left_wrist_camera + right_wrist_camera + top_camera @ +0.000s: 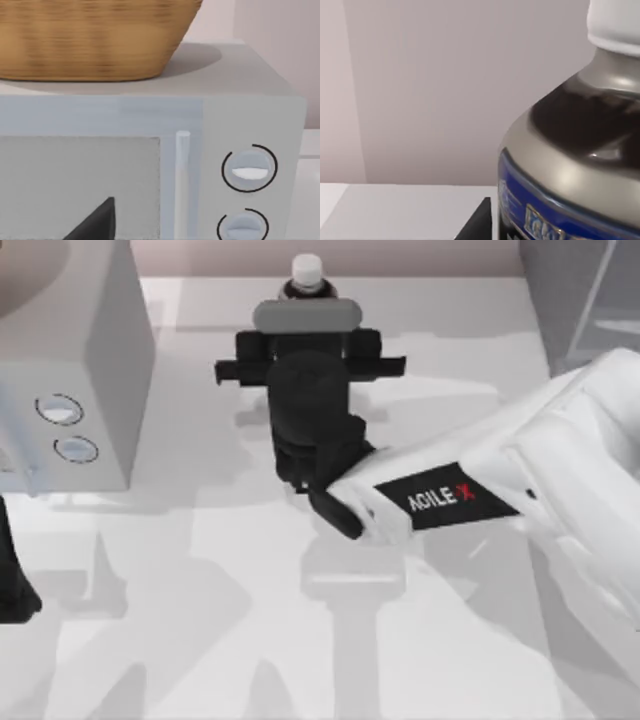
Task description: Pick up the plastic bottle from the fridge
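The plastic bottle shows its white cap at the back middle of the table, left of the fridge and outside it. My right gripper reaches in from the right and is shut on the bottle, just under its grey bar. Up close in the right wrist view, the plastic bottle has a shiny grey and dark shoulder, a blue label and a white cap, with one black fingertip beside it. My left arm is parked at the table's left edge.
A light grey box with two round dials stands at the back left, and the left wrist view faces its front. A woven basket sits on top of it. The white table spreads out in front.
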